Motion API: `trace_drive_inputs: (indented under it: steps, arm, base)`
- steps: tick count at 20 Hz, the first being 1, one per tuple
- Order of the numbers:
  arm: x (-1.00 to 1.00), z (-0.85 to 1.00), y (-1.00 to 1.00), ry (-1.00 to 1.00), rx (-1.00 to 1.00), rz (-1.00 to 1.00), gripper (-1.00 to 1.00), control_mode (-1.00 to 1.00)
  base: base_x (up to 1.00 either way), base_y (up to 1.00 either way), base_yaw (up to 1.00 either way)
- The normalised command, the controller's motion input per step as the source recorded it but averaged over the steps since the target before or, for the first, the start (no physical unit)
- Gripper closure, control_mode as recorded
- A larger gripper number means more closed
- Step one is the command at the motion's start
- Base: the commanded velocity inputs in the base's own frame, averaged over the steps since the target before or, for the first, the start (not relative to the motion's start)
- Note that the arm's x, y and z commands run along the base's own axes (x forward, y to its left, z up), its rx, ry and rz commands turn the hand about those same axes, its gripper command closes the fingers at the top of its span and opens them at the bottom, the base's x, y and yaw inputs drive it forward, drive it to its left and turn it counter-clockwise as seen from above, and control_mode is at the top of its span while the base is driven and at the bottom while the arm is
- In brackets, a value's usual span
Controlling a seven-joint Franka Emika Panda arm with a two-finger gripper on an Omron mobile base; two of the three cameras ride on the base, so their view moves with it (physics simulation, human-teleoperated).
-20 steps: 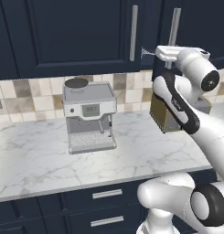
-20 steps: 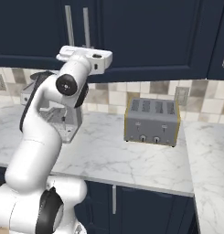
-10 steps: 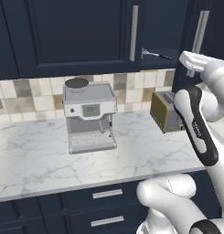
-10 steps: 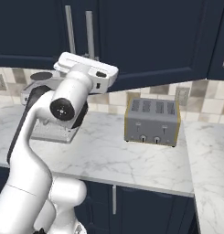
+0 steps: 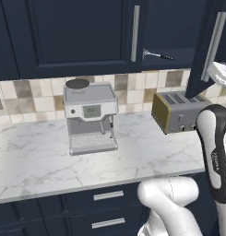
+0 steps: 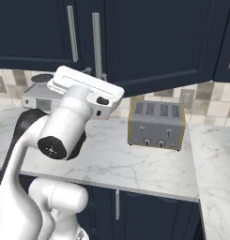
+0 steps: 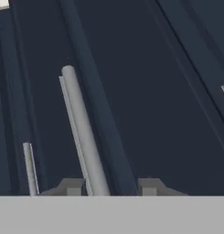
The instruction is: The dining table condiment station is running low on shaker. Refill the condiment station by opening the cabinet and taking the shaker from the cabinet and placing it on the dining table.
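The navy cabinet [image 5: 77,37] has its right door [image 5: 202,55] swung open toward me; the same door [image 6: 158,42] shows in the right base view. In the hand view my gripper [image 7: 109,187] is open. The door's long silver handle [image 7: 81,132] rises between the fingertips [image 7: 70,186], close to the left one and apart from the right one. In the left base view that handle [image 5: 216,46] stands at the far right edge. The cabinet's inside is dark; the shaker is hidden. The dining table is out of view.
A thin metal utensil [image 5: 157,56] lies on the cabinet's lower shelf. Below stand a coffee machine [image 5: 90,115] and a toaster [image 5: 176,110] on the marble worktop [image 5: 40,156], against the tiled backsplash. Navy drawers [image 5: 107,196] run beneath.
The right cabinet door has swung further open, and my hand has travelled right with its handle. The fingers, shut on the handle before, now stand apart around it.
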Motion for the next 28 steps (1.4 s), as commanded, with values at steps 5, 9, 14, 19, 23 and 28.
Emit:
trace_drive_inputs:
  steps: [5, 9, 14, 19, 23, 28]
  arm:
    - [-0.83, 0.28, 0.39, -0.10, -0.11, -0.06, -1.00, -1.00]
    - [-0.36, 0.33, 0.79, -0.01, -0.18, -0.08, -1.00, -1.00]
    - [0.09, 0.04, 0.99, 0.11, -0.26, -0.09, -1.00, -1.00]
    - [0.38, 0.00, 0.72, 0.18, -0.26, -0.16, -1.00, -1.00]
    - [0.68, -0.20, 0.17, 0.23, -0.24, -0.24, -1.00, -1.00]
    - [0.61, -0.35, 0.00, 0.24, -0.14, -0.20, -1.00, -1.00]
  base:
    - [0.00, 0.00, 0.00]
    - [0.00, 0.00, 0.00]
    - [0.00, 0.00, 0.00]
    - [0.00, 0.00, 0.00]
    - [0.00, 0.00, 0.00]
    - [0.00, 0.00, 0.00]
